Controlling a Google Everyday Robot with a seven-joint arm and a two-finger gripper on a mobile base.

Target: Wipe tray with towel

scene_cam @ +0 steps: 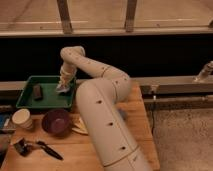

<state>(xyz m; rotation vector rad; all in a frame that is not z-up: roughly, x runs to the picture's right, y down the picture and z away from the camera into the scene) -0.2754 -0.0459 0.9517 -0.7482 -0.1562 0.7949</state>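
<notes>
Single camera view: a wooden table (136, 107) with a green tray (23, 96) at its back left. The robot's arm bends down into the tray's right end. The gripper (65, 83) sits low over the tray floor with a pale towel (61, 90) bunched at its tip (whether it is clamped on the towel cannot be told). A small dark block (37, 91) lies further left in the tray. A leftward wipe could shove the block, or drag the tray left.
</notes>
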